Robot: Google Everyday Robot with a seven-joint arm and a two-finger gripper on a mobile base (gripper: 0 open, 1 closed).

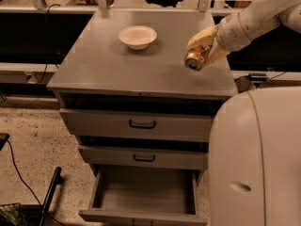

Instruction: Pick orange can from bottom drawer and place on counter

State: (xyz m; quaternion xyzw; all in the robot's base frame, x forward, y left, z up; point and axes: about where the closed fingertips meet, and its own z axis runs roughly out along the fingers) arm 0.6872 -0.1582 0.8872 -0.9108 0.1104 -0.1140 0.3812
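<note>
My gripper (pixel 201 51) reaches in from the upper right on a white arm and is opening around the orange can (pixel 194 60). The can lies tilted on its side in the pale yellow fingers (pixel 200 38), its silver end facing the camera. It is just above the right part of the counter (pixel 122 65). The bottom drawer (pixel 143 194) is pulled open below and shows a bare grey tray.
A white bowl (pixel 137 36) stands on the counter at the back middle. Two upper drawers with black handles (pixel 142 124) stand slightly open. My white body (pixel 256 159) fills the lower right. A black cable and pole (pixel 49 196) lie on the speckled floor at left.
</note>
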